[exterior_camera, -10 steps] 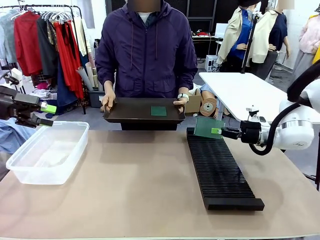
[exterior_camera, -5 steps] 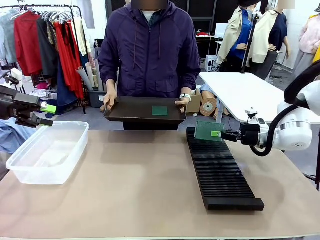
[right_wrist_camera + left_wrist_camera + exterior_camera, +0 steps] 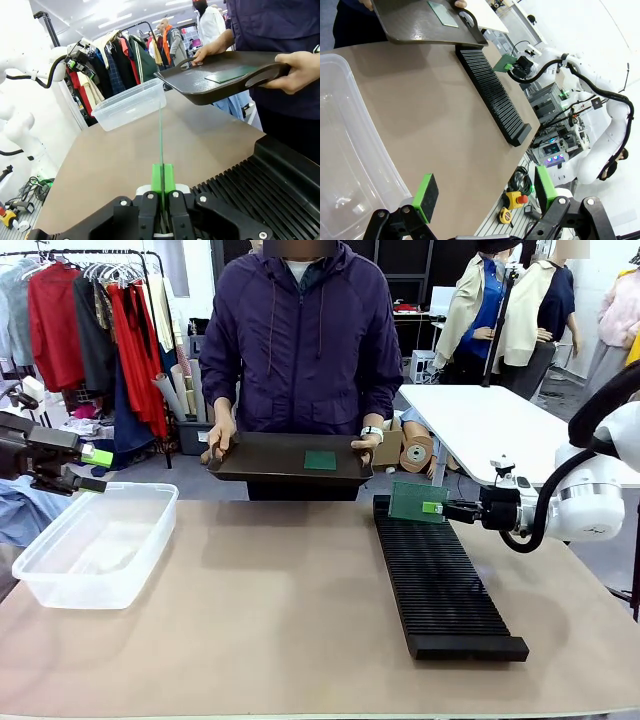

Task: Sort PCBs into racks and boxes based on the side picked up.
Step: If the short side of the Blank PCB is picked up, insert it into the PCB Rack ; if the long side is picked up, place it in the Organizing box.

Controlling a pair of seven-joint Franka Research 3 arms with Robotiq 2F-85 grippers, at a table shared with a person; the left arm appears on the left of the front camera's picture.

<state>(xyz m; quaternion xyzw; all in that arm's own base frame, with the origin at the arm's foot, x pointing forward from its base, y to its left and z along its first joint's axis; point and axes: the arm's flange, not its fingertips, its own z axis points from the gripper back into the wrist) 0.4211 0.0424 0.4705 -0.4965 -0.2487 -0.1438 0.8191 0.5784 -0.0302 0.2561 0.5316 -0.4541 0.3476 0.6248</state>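
My right gripper [image 3: 432, 507] is shut on a green PCB [image 3: 405, 500], held upright on edge just above the far end of the long black slotted rack [image 3: 440, 580]. In the right wrist view this PCB [image 3: 160, 140] shows edge-on between the shut green pads [image 3: 163, 182], beside the rack [image 3: 280, 190]. A second PCB [image 3: 320, 460] lies flat on a dark tray [image 3: 260, 468] that a person holds with both hands. My left gripper [image 3: 95, 468] hovers open and empty over the far left of the clear box [image 3: 95, 545]; its fingers [image 3: 426, 197] stand wide apart.
The person stands at the far edge of the table, holding the tray [image 3: 200, 87] level over it. A white table [image 3: 480, 420] stands behind on the right. Bare tabletop [image 3: 270, 610] lies between box and rack.
My right gripper has carried the PCB slightly left and down toward the rack's far end. The person's tray shifted a little. The left arm has not moved.
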